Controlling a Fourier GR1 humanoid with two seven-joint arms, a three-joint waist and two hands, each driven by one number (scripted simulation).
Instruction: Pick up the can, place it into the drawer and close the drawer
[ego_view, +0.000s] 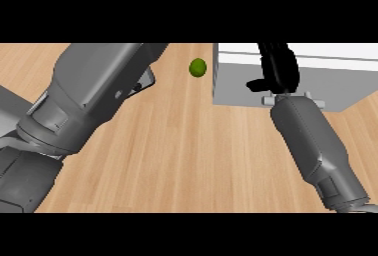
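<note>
The white drawer unit (336, 60) stands at the back right, its grey front (236, 92) facing me with a pale handle (319, 103) low on it. My right hand (279, 67) lies against that front, above the handle. Its black fingers stretch straight up over the white top and its thumb sticks out to the left. It holds nothing. No can shows in the head view. My left forearm (81, 105) fills the left side and runs out past the top edge, so the left hand is partly hidden.
A small green rounded object (197, 67) lies on the wooden counter (192, 160) just left of the drawer unit. A dark grey surface (11, 100) cuts in at the far left edge.
</note>
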